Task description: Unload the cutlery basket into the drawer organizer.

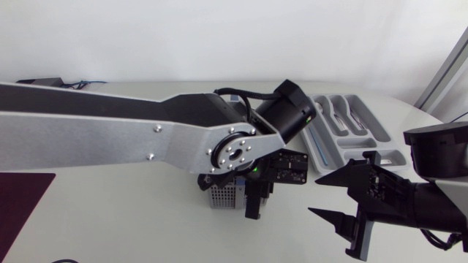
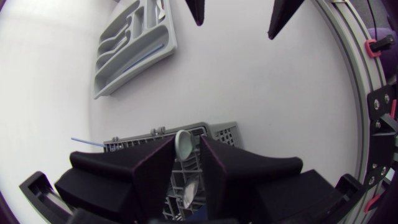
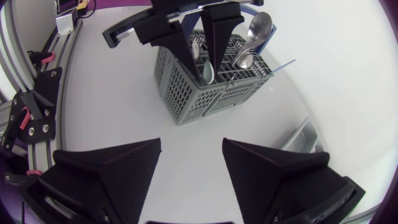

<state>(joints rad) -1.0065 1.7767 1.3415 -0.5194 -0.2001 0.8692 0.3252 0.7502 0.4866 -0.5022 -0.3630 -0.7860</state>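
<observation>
Left wrist view has the left claw [image 2: 186,138] narrowed astride a spoon [image 2: 183,146] standing in the cutlery basket [image 2: 221,132], its grip impossible to tell, so a shallow pinch could drop it short of the drawer organizer [image 2: 134,46] well apart, while the right claw [image 3: 191,149] gapes wide.

White table [image 1: 131,219]: dark maroon mat [image 1: 22,208] at 8 o'clock; black cabled unit [image 1: 44,80] at 10 o'clock.

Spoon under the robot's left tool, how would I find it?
On the white table stands a grey mesh cutlery basket. The spoon is the one right under the left tool; two shinier spoons lean beside it, clear of the tool.
</observation>
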